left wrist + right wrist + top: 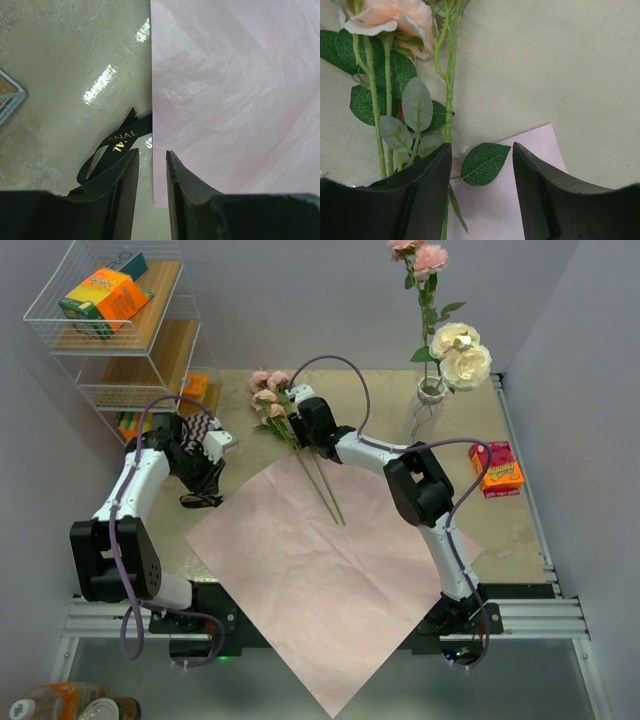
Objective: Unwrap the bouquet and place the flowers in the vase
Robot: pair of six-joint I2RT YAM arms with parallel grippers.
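The lilac paper [330, 560] lies spread flat on the table, unwrapped. Two pink and peach flowers [272, 392] lie at its far corner, stems [325, 490] running onto the sheet. My right gripper [296, 410] hovers over those stems, open; in the right wrist view a leaf [485, 162] lies between the jaws [481, 146], and the stems [449, 75] pass by the left finger. The vase [428, 410] at the back right holds pink [420, 255] and cream flowers [460, 355]. My left gripper [152, 151] stands narrowly open and empty over the paper's edge [225, 100], beside the black ribbon [117, 142].
A white wire shelf [110, 340] with an orange box [110, 295] stands at the back left; its corner [10, 97] shows in the left wrist view. A red-orange box [497, 468] lies right of the vase. The black ribbon [200, 501] lies left of the paper.
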